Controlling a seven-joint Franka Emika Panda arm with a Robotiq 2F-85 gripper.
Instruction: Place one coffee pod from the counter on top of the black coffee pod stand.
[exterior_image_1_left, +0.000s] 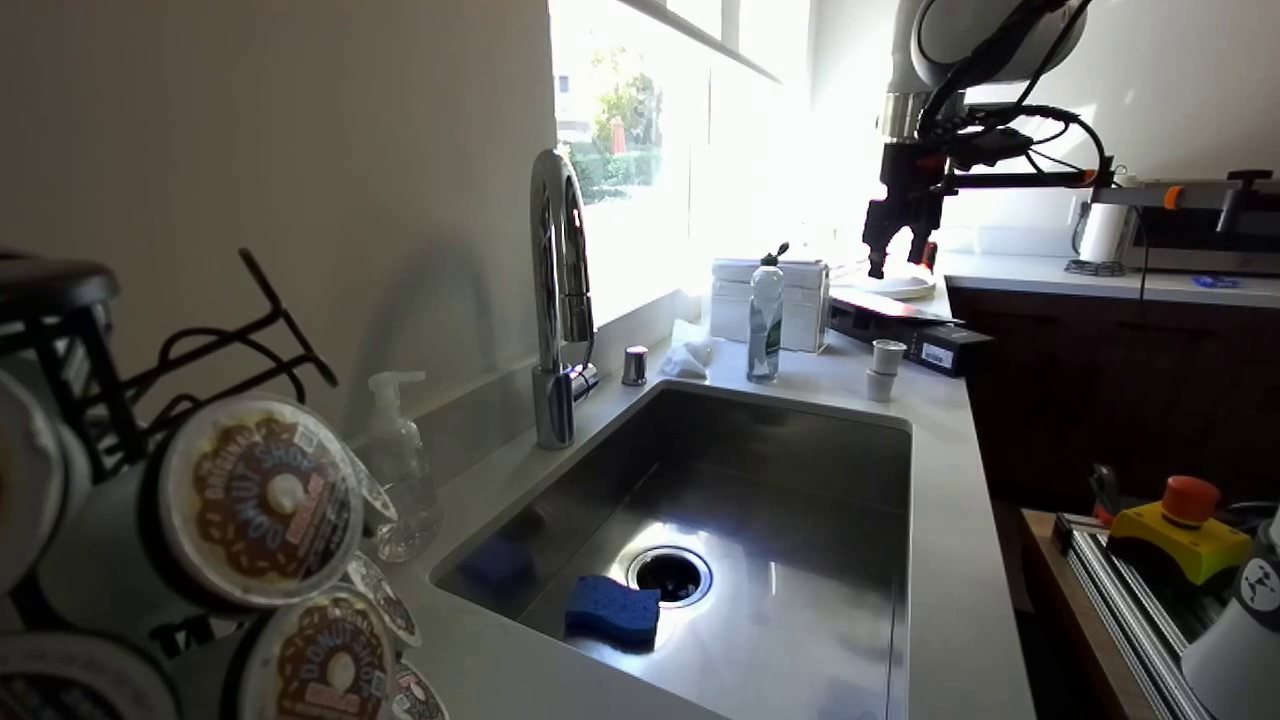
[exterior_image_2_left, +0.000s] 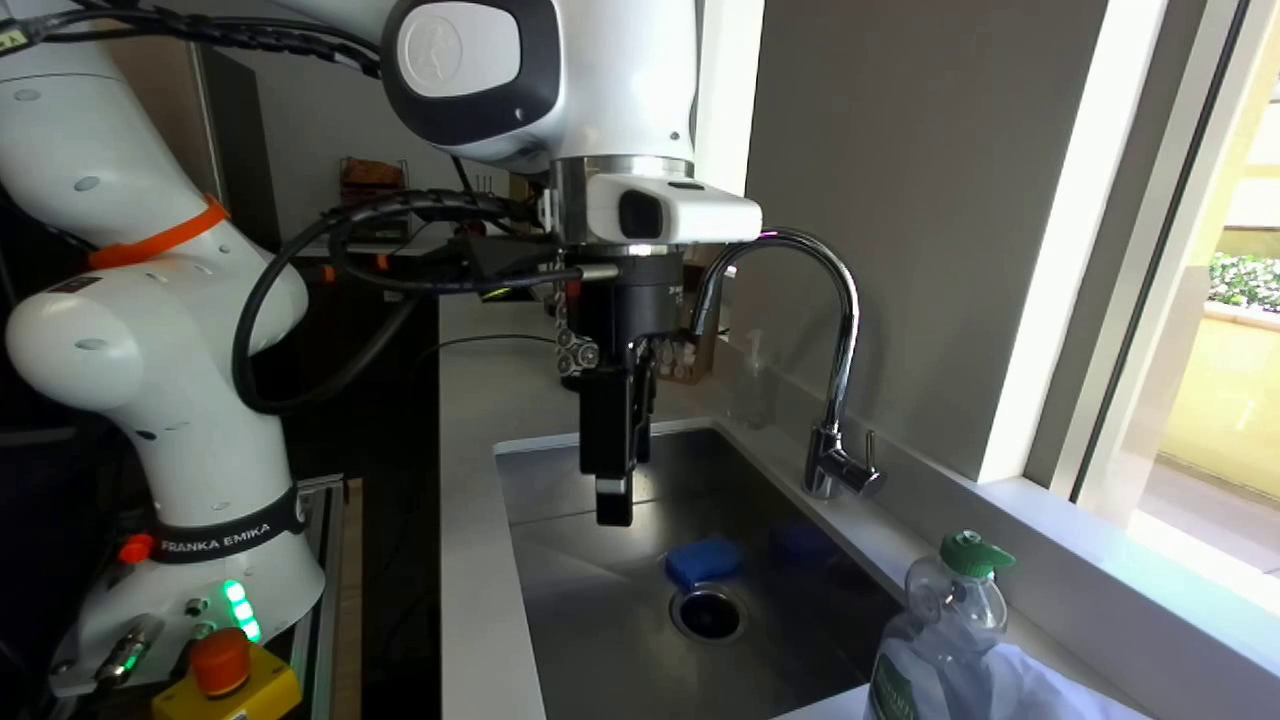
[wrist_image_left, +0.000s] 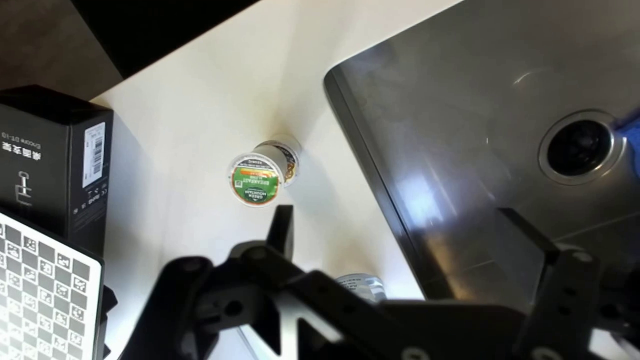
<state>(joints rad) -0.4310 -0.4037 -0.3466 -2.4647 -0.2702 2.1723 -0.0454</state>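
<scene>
Wrist view: fingers (wrist_image_left: 283, 227) parted wide. Coffee pod (wrist_image_left: 256, 182), green-labelled, stacked on second pod (wrist_image_left: 292, 161), on tabletop (wrist_image_left: 200, 100); sink (wrist_image_left: 425, 100) at their 3 o'clock. In an exterior view, black coffee pod stand (exterior_image_1_left: 60, 284) at sink's 9 o'clock, bearing pods (exterior_image_1_left: 262, 500).

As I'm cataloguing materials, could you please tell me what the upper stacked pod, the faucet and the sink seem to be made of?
Upper pod: probably plastic, smooth, from its opaque white sides; the printed lid may be foil or film.
Faucet: likely polished chromed metal, from its mirror-like highlights.
Sink: likely satin stainless steel, from its grey sheen and soft, blurred glare.
</scene>
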